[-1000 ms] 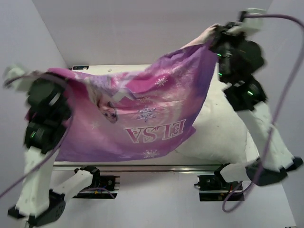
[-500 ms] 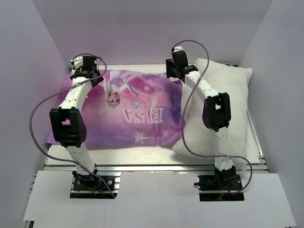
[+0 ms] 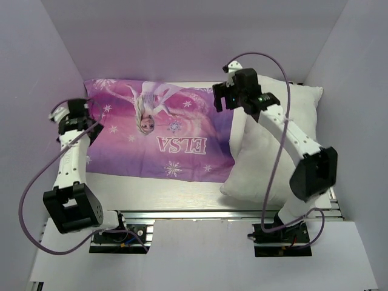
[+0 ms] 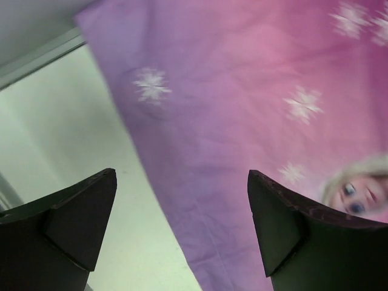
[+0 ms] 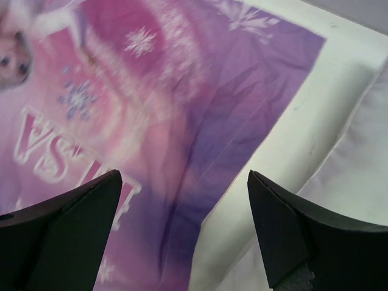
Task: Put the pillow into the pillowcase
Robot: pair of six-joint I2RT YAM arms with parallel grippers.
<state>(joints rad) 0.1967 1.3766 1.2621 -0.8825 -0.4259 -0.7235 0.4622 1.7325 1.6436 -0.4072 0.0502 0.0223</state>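
The pillowcase point(image 3: 160, 136) lies spread flat on the table, its purple printed side up with the princess and "ELSA" lettering showing. The plain white pillow point(image 3: 276, 145) lies to its right, its left edge at the pillowcase's right edge. My left gripper point(image 3: 77, 116) hovers open over the pillowcase's left edge point(image 4: 242, 121), nothing between its fingers point(image 4: 79, 224). My right gripper point(image 3: 223, 98) hangs open above the pillowcase's far right corner point(image 5: 151, 121), beside the pillow point(image 5: 364, 176). Neither gripper touches the cloth.
The pale table point(image 3: 176, 194) is boxed in by white walls on the left, right and back. Bare table shows in front of the pillowcase point(image 4: 73, 133). Purple cables loop from both arms. The arm bases sit on the rail at the near edge point(image 3: 200, 213).
Both grippers held the pillowcase stretched in the air, then opened and let it go. It now lies flat, and both arms have drawn away to its left edge and right corner.
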